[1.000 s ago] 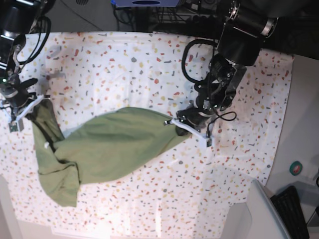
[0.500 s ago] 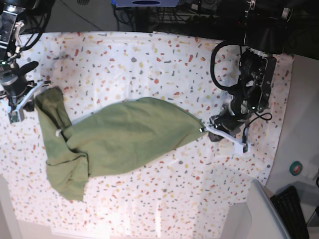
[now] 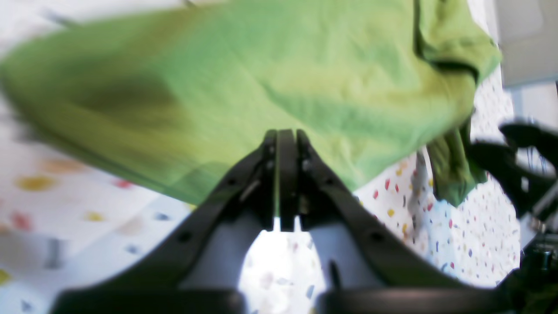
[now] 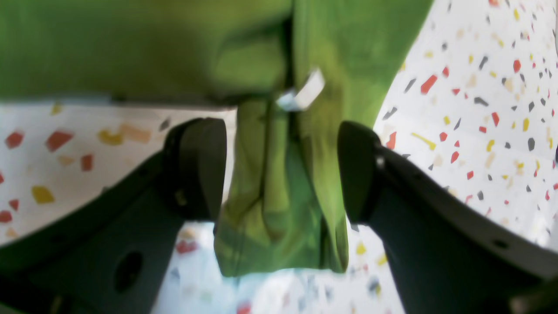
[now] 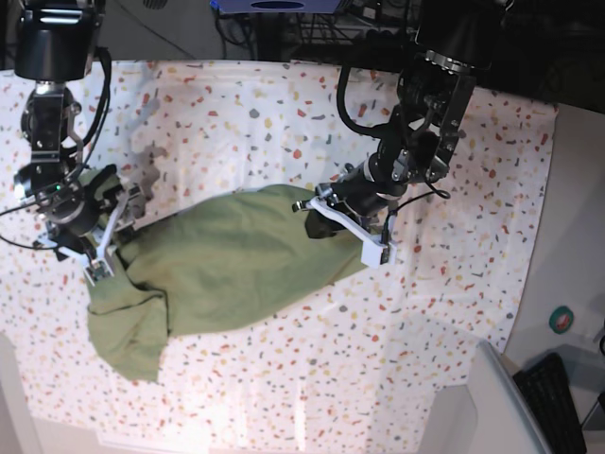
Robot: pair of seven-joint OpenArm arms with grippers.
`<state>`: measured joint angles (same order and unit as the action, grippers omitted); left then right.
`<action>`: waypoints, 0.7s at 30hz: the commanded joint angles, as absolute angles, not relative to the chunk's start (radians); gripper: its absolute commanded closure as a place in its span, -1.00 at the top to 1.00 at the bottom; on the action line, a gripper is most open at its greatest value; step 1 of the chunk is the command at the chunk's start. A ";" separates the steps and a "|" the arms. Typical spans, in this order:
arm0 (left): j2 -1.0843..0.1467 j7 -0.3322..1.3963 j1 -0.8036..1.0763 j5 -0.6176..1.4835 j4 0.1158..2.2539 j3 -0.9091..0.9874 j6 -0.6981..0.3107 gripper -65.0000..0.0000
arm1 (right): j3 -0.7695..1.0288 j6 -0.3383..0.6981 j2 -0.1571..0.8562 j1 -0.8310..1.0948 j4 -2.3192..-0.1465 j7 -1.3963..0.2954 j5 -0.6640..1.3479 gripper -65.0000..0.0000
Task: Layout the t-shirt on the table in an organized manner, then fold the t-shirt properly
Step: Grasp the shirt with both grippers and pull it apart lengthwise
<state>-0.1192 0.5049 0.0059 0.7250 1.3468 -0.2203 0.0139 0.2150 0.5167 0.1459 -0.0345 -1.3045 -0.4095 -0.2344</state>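
Note:
The olive-green t-shirt (image 5: 236,265) lies bunched across the middle of the speckled table (image 5: 284,123), with a crumpled lump at its lower left. My left gripper (image 5: 345,229) is at the shirt's right edge. In the left wrist view its fingers (image 3: 301,174) are pressed together above the t-shirt (image 3: 305,78), with nothing between them. My right gripper (image 5: 99,236) is at the shirt's left end. In the right wrist view the right gripper (image 4: 277,170) is open wide, and a bundle of t-shirt (image 4: 279,209) fabric with a white label (image 4: 305,93) lies between its fingers.
The cloth's right edge meets a plain grey-white surface (image 5: 577,218). On it lie a small round green and red object (image 5: 561,320), a grey bin (image 5: 492,407) and a keyboard (image 5: 553,397). Dark equipment stands behind the table's far edge.
My right gripper has opened and shifted right and down along the shirt. The left arm has moved up and inward, so the shirt is less stretched and more bunched.

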 commanded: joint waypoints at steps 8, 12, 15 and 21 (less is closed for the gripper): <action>-0.045 0.377 -0.160 0.731 1.086 -0.369 0.010 -0.74 | 0.222 0.507 0.162 -0.186 -1.122 -0.397 -0.231 0.07; -0.041 0.306 -0.239 0.731 0.869 -0.510 0.010 -1.00 | 0.280 0.507 0.177 -0.203 -1.075 -0.341 -0.231 0.05; -0.050 0.271 -0.268 0.731 0.717 -0.547 0.012 -1.00 | 0.292 0.507 0.197 -0.217 -1.003 -0.266 -0.231 -0.47; -0.168 0.268 -0.245 0.731 0.742 -0.545 0.012 -1.00 | 0.294 0.507 0.216 -0.220 -0.966 -0.246 -0.231 -1.00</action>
